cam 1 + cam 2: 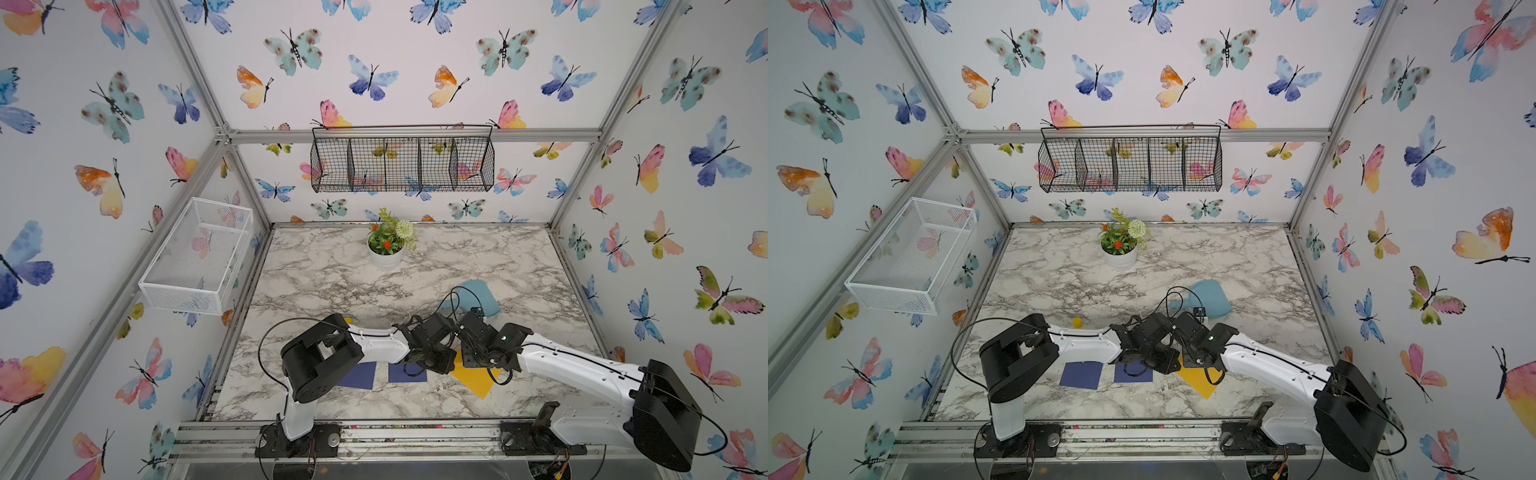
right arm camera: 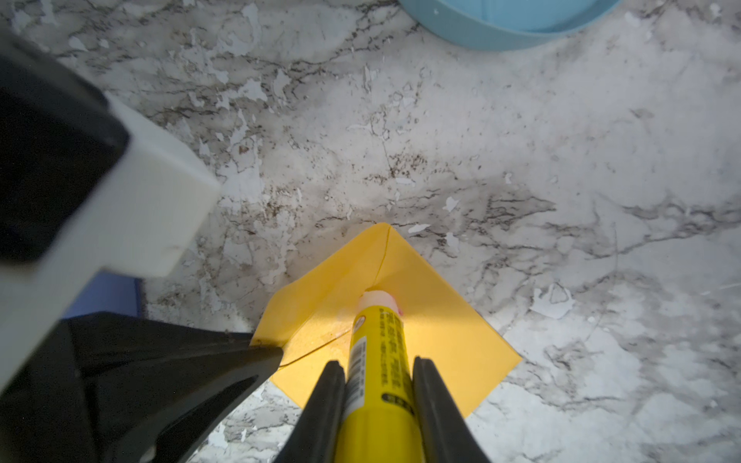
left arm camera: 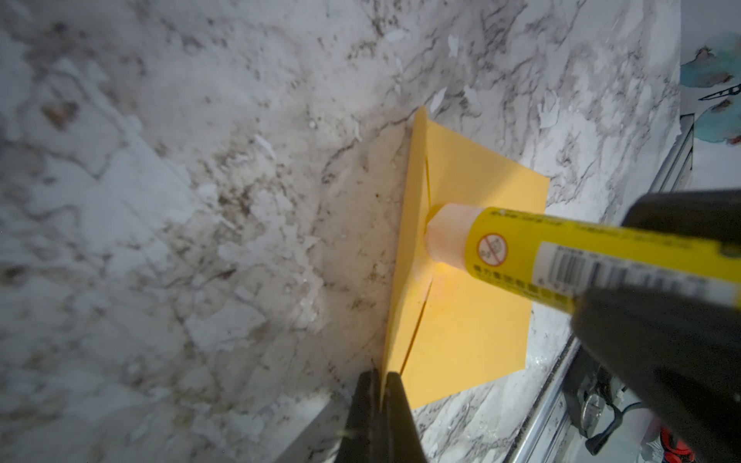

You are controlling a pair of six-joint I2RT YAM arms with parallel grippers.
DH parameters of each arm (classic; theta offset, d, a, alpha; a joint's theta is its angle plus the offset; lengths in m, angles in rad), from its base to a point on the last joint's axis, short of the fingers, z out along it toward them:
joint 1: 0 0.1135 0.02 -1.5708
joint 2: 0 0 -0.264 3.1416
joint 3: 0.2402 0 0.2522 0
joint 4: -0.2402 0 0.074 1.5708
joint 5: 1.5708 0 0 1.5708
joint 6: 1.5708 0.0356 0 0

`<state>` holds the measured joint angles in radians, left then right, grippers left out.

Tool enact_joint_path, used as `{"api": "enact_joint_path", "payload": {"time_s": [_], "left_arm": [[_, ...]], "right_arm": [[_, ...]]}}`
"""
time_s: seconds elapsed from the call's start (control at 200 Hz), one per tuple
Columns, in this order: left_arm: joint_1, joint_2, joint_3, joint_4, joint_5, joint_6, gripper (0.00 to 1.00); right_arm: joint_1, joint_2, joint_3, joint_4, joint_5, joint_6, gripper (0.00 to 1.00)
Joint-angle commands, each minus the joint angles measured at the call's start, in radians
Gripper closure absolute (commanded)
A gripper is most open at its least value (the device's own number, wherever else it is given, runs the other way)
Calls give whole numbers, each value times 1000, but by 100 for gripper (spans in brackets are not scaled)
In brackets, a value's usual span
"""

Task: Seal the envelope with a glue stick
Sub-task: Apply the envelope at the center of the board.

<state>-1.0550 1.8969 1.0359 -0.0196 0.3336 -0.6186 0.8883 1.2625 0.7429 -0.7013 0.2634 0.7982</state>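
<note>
Right gripper – clenched on the glue stick, one finger on each side of the yellow tube. The barcode label faced up between the fingers. The stick was uncapped and slanted down toward the paper. Its white tip touched the envelope right at the fold where the raised flap met the body. In the right wrist view this sat low and centre in the frame.

Left gripper – closed tight on the envelope's corner at one end of the flap, pinching it so the flap stood up off the table. In the left wrist view the flap ran as a thin yellow edge up the middle of the frame. The glue stick came in from the right edge to meet it. A small shiny patch showed on the paper just beside the tip.

In both top views the envelope lay low and right of centre, partly hidden under my two wrists, which nearly met above it. Two dark blue paper squares lay to its left. A small yellow round piece sat above my left forearm in the frame. A light blue dish sat above the wrists, and a potted plant stood further up, near the back edge.
</note>
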Motion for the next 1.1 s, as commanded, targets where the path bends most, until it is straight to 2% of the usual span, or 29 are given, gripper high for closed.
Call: {"api": "enact_joint_path", "payload": {"time_s": [0.0, 0.11, 0.33, 0.516, 0.721, 0.896, 1.096], "left_arm": [[8, -10, 6, -49, -33, -3, 100], [7, -12, 4, -49, -34, -3, 100], [7, -13, 4, -53, -37, -1, 100], [7, -13, 9, -56, -39, 0, 100], [7, -16, 8, -61, -44, -1, 100], [7, -16, 12, -64, -47, 0, 100], [7, -17, 12, -65, -44, -1, 100]], "right_arm": [[0, 24, -72, -6, -167, -14, 97], [-2, 5, -75, 0, -164, -7, 97], [-2, 19, -19, -169, -4, 22, 97], [-2, 33, -18, -159, -33, 10, 97], [-2, 42, 12, -219, 11, 19, 97], [-2, 25, 0, -201, -24, 17, 97], [-2, -4, -38, -94, -146, 4, 97]]}}
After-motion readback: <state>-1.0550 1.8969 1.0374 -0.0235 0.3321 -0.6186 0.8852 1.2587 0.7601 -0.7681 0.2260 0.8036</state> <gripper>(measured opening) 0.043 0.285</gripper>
